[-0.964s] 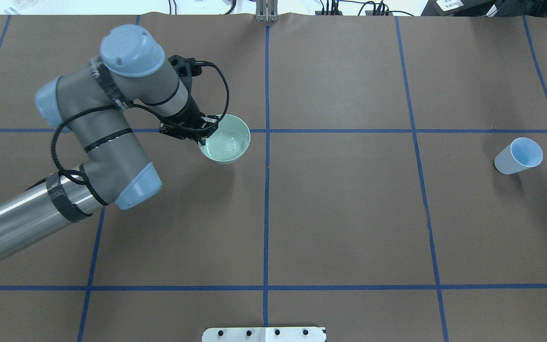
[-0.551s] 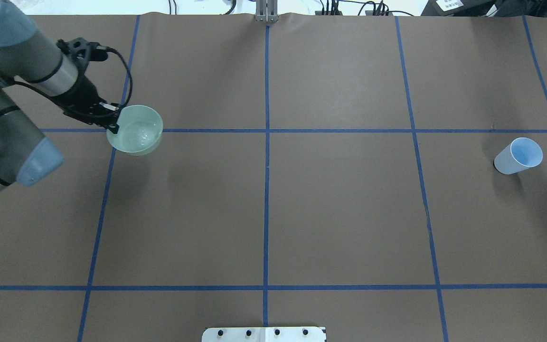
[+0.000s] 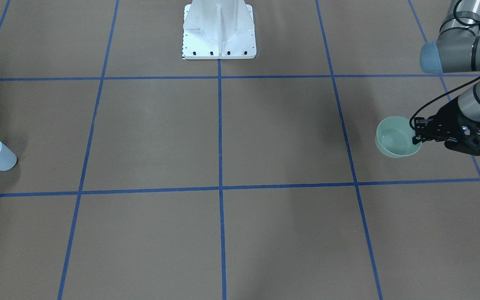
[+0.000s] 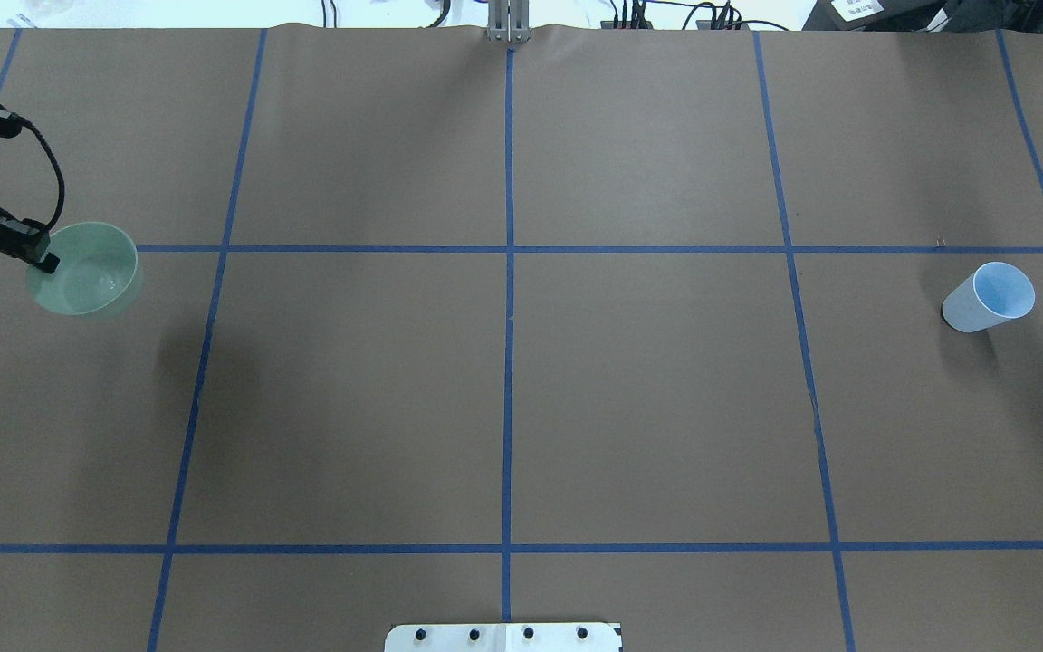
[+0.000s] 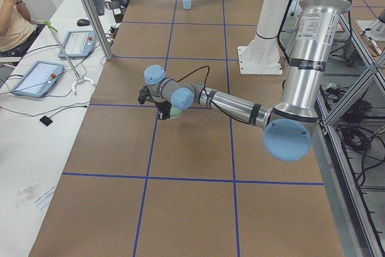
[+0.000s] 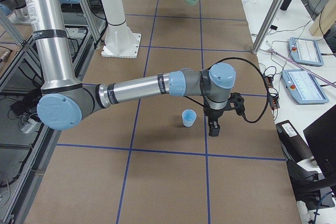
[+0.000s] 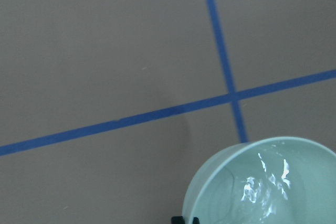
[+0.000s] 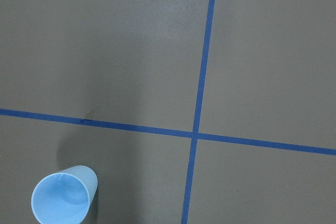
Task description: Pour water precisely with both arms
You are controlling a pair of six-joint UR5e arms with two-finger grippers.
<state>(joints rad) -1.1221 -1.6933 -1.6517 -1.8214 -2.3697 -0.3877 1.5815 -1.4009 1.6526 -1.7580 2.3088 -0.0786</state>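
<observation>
Water (image 7: 268, 182) glints in the pale green bowl (image 4: 87, 272), which the left fingers (image 4: 43, 261) pinch by its rim and hold level above the counter (image 4: 503, 398) at far left, likely to avoid spilling. Far right, the blue cup (image 4: 988, 297) stands upright, likely the receiver. The right fingers (image 6: 213, 127) hang just beside it; whether spread or pressed together cannot be told. Overhead, the left arm (image 5: 234, 103) is mostly cropped and the right arm (image 6: 136, 85) is absent.

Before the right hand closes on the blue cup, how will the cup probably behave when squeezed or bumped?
The blue cup looks empty and thin-walled, so it is probably light and may deform under a firm squeeze. It stands on its narrower end, wide mouth up, so a sideways bump could tip it.
</observation>
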